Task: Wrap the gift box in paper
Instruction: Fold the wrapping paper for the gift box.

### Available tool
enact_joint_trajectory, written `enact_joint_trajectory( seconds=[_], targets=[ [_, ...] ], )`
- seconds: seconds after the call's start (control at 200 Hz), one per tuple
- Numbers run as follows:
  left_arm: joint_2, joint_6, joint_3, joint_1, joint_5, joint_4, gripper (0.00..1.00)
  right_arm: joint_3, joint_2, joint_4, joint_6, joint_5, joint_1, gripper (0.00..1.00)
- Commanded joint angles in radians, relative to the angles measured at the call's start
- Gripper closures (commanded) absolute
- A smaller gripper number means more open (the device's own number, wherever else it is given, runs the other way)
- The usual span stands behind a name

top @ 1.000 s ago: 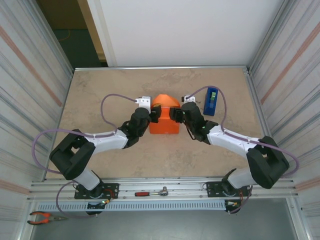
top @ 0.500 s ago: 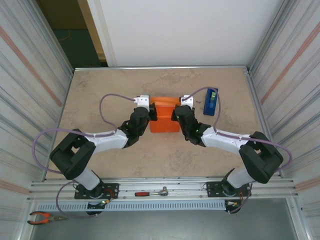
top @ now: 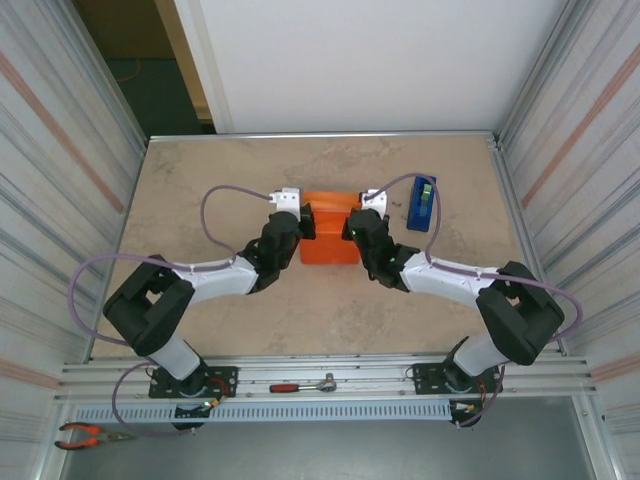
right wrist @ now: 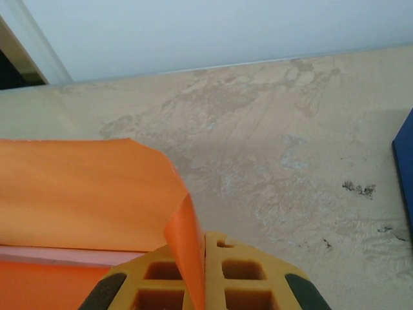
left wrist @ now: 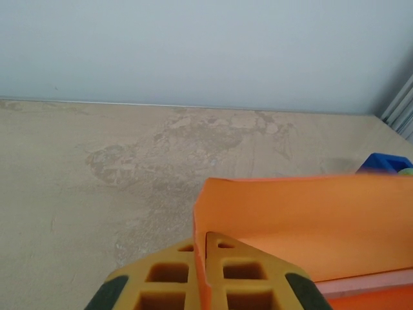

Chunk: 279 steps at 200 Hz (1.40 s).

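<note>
Gift box (left wrist: 369,281): only a thin pale pink strip shows, lying inside the orange paper (top: 330,246). The paper is folded up around the box into a squarish package. The package sits mid-table (top: 200,190), a little toward 12 o'clock. At the package's 9 o'clock side is the left tool (top: 306,224). In the left wrist view its yellow fingers (left wrist: 271,274) are together, pinched on the upright edge of a paper flap that rises over the pink strip. At the 3 o'clock side is the right tool (top: 351,226). In the right wrist view its fingers (right wrist: 268,272) are likewise clamped on a flap edge, with the pink strip under the flap toward 9 o'clock. A blue tape dispenser (top: 422,203) stands upright at about 2 o'clock of the package, apart from it. A red-handled ratchet (top: 303,385) lies on the rail at 6 o'clock.
</note>
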Motion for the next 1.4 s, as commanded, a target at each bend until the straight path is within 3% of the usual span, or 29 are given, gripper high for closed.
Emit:
enact_joint_trajectory(
  seconds=[0.0,0.416,0.847,1.117,1.223,1.393],
  targets=[
    [0.048,0.051,0.046,0.003,0.115,-0.165,1.00,0.060,0.034,-0.146,0.004,-0.219,-0.001,1.00],
    [-0.024,0.099,0.120,0.016,0.167,-0.180,1.00,0.154,-0.054,-0.211,-0.043,-0.277,-0.043,1.00],
    [-0.009,0.006,0.000,0.007,0.155,-0.124,1.00,-0.025,-0.034,-0.171,0.076,-0.256,-0.041,1.00],
    [-0.026,0.018,0.018,0.006,0.153,-0.136,1.00,-0.029,-0.045,-0.177,0.086,-0.266,-0.042,1.00],
    [-0.037,0.014,0.021,0.007,0.135,-0.139,0.71,-0.026,-0.039,-0.175,0.085,-0.273,-0.043,1.00],
    [-0.071,0.013,0.015,0.025,0.120,-0.145,0.46,-0.014,-0.035,-0.182,0.084,-0.276,-0.041,1.00]
  ],
)
